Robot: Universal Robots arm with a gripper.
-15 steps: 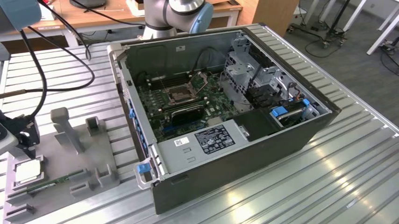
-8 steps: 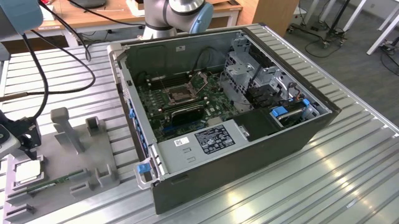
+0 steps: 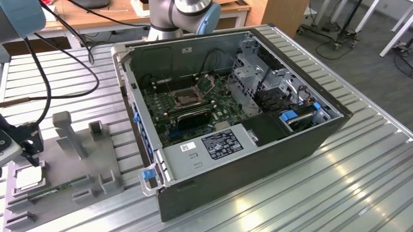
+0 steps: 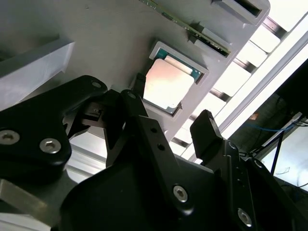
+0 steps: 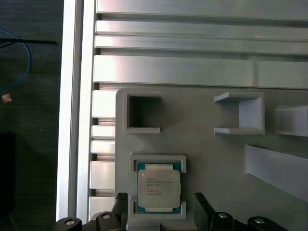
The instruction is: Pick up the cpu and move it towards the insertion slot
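Observation:
The cpu is a small square chip with a pale metal face, lying flat in a framed pocket of a grey fixture at the exterior view's left. In both wrist views the cpu sits between my two black fingertips. My gripper hangs open just above it, one finger on each side, holding nothing. The insertion slot is a silver-framed socket on the green board inside the open computer case, far from the gripper towards the exterior view's right.
The case has raised walls around the board, plus a drive cage and a power supply. Upright grey posts rise from the fixture close to the gripper. A green memory stick lies beside the cpu. Black cables hang at the left.

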